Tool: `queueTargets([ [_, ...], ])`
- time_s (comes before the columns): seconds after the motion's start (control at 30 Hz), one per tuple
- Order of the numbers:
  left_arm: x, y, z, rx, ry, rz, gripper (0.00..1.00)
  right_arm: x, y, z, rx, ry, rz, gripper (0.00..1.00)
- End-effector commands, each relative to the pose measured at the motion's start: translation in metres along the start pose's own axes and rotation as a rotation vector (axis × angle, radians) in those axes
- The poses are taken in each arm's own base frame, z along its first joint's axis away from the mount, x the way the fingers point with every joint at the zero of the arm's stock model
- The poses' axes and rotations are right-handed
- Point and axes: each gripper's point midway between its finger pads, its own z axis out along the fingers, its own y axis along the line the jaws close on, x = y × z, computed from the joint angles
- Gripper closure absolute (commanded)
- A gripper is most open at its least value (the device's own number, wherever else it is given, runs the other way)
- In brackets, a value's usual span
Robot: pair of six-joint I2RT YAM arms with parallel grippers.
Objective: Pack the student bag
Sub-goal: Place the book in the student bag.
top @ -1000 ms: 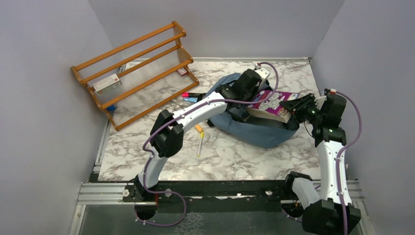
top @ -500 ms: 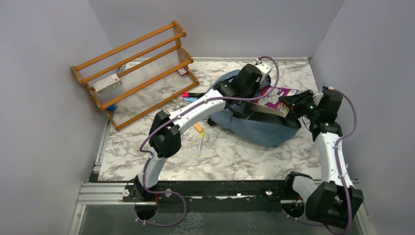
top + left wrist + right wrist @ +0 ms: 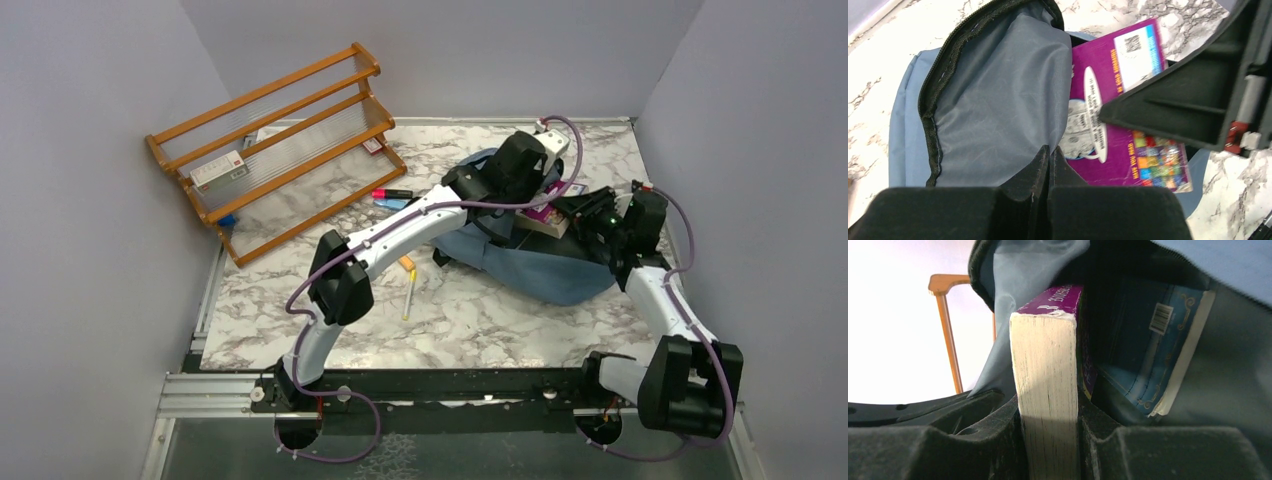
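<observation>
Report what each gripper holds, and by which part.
Right gripper: thick purple paperback book, clamped across its cream page edges. Left gripper: soft dusty-blue fabric backpack, apparently pinched by its grey lining.

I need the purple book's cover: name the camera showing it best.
Left wrist: the purple book shows its cover face-on. Right wrist shows only its page edge and spine in the right tool. Top view: only a small sliver.

Book point(image 3: 546, 214) partly in bag point(image 3: 545, 276) (rack point(image 3: 285, 160) left)

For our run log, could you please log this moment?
left gripper shut | right gripper shut on purple book, partly inside student bag
</observation>
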Motion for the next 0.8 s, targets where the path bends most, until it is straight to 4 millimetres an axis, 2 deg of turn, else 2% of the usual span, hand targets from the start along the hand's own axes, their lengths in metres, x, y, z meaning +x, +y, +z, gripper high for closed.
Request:
queueTargets([
  [0.0, -0.015, -0.026, -0.004, 0.083, -0.057, -0.024, 1.0, -0.001, 0.036, 0.006, -0.158, -0.057, -0.072, 0.99],
  [0.27, 0.035, -0.027, 0.003, 0.081, 0.032, -0.031, 1.0, 0.015, 0.01, 0.001, -0.169, -0.086, -0.117, 0.99],
  [0.4, 0.047, -0.027, 0.003, 0.082, 0.043, -0.04, 1.0, 0.021, -0.001, -0.002, -0.175, -0.095, -0.107, 0.99],
  [0.57, 0.045, -0.029, 0.003, 0.089, 0.037, -0.045, 1.0, 0.025, -0.002, 0.002, -0.202, -0.114, -0.092, 0.99],
  [0.77, 0.028, -0.029, -0.002, 0.09, 0.001, -0.043, 1.0, 0.034, -0.001, 0.024, -0.205, -0.119, -0.086, 0.99],
])
